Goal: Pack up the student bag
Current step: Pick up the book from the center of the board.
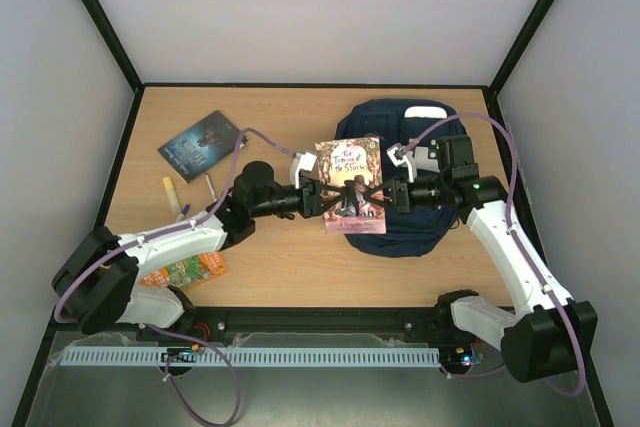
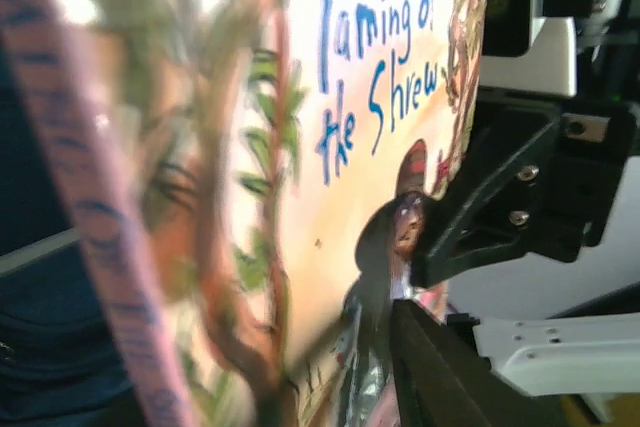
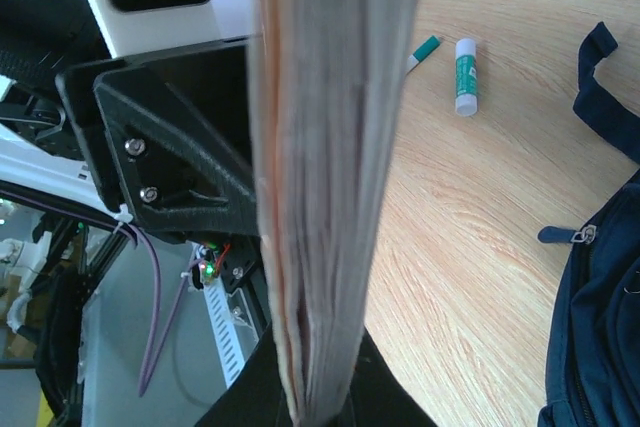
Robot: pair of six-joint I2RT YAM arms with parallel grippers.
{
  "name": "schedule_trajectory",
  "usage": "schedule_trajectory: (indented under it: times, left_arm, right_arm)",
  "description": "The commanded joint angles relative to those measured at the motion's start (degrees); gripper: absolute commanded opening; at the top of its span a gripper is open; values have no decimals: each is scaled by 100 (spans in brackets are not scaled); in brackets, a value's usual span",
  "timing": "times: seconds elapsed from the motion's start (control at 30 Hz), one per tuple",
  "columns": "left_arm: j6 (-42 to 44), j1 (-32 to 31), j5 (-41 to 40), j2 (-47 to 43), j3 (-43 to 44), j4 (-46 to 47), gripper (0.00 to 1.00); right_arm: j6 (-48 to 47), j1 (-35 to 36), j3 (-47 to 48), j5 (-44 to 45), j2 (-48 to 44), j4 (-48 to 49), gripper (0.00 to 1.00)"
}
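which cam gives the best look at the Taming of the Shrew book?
Top external: the whole cream illustrated-cover paperback book shows, over the navy-blue fabric backpack. Left wrist gets only a blurred close-up of part of the cover; right wrist sees just its page edges.

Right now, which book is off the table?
The pale Shrew book, clamped upright by both grippers above the bag. The dark book lies flat on the table, far left.

Bright, even overhead light casts soft shadows on the tabletop (image 1: pixel 290 267), while the book (image 2: pixel 350 97) blurs up close in my wrist views.
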Motion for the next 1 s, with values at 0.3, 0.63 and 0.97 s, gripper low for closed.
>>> schedule_trajectory:
  times: [0.3, 0.63, 0.97]
  left_arm:
    - [13, -71, 479, -244, -89, 894, 2]
    - [-395, 76, 1006, 55, 157, 1506, 3]
    - [346, 123, 656, 297, 985, -66, 2]
  right_arm:
    - [-289, 10, -118, -668, 191, -35, 73]
    - [-579, 13, -230, -721, 216, -300, 76]
    - [-911, 10, 3, -1832, 60, -867, 57]
